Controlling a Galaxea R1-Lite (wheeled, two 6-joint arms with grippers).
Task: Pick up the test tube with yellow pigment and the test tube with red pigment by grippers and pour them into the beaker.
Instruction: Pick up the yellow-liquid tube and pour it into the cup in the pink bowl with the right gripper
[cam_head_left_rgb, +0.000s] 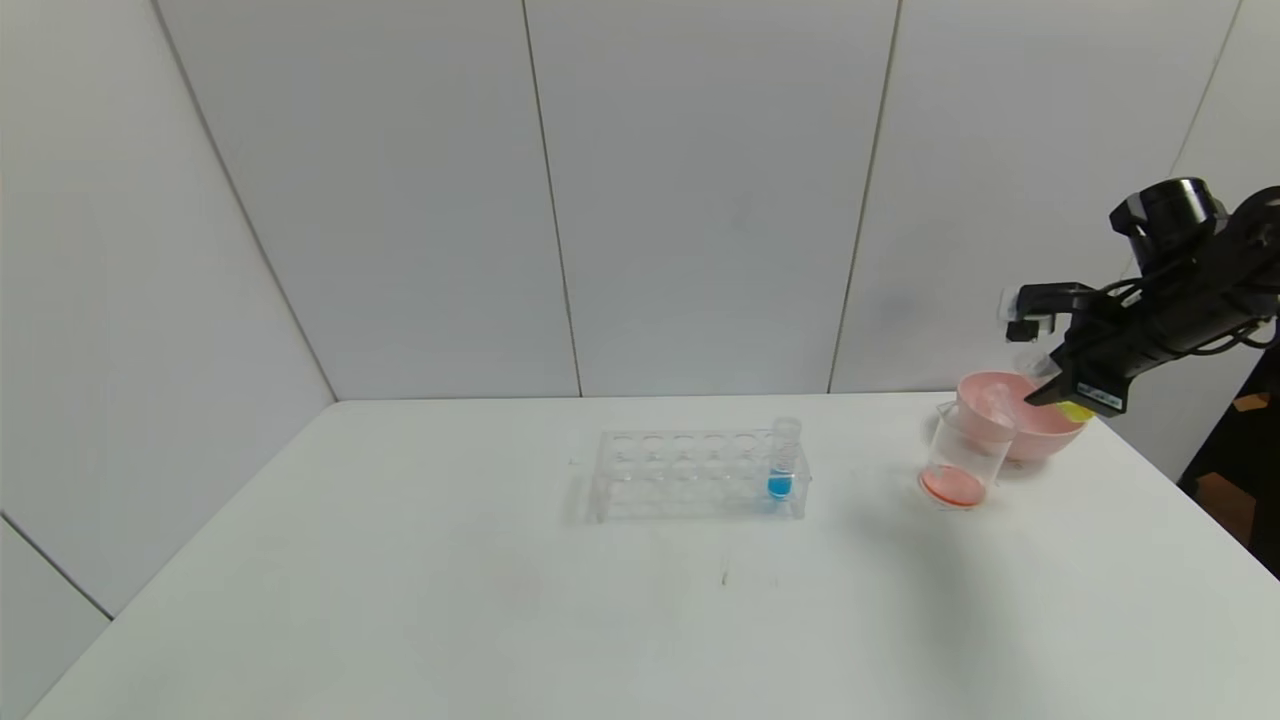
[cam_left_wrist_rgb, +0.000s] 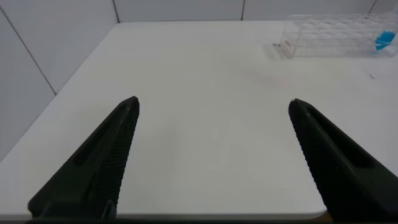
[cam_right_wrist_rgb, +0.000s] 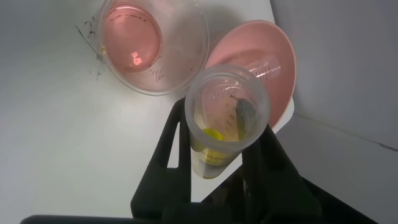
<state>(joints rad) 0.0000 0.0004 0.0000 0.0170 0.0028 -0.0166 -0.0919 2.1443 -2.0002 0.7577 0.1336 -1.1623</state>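
Observation:
My right gripper (cam_head_left_rgb: 1060, 392) is shut on the test tube with yellow pigment (cam_head_left_rgb: 1076, 411), held tilted above the pink bowl's edge, just right of the beaker (cam_head_left_rgb: 960, 455). In the right wrist view the tube (cam_right_wrist_rgb: 227, 118) sits between the black fingers (cam_right_wrist_rgb: 177, 134), its open mouth facing the camera and the yellow liquid at its bottom. The beaker (cam_right_wrist_rgb: 155, 43) holds orange-red liquid. An empty clear tube (cam_right_wrist_rgb: 264, 65) lies in the pink bowl (cam_right_wrist_rgb: 280, 43); no tube with red liquid shows. My left gripper (cam_left_wrist_rgb: 214, 102) is open and empty over the table's left front part.
A clear rack (cam_head_left_rgb: 700, 475) stands mid-table with a blue-liquid tube (cam_head_left_rgb: 782, 465) at its right end; it also shows in the left wrist view (cam_left_wrist_rgb: 339, 34). The pink bowl (cam_head_left_rgb: 1040, 430) stands behind the beaker near the table's right edge.

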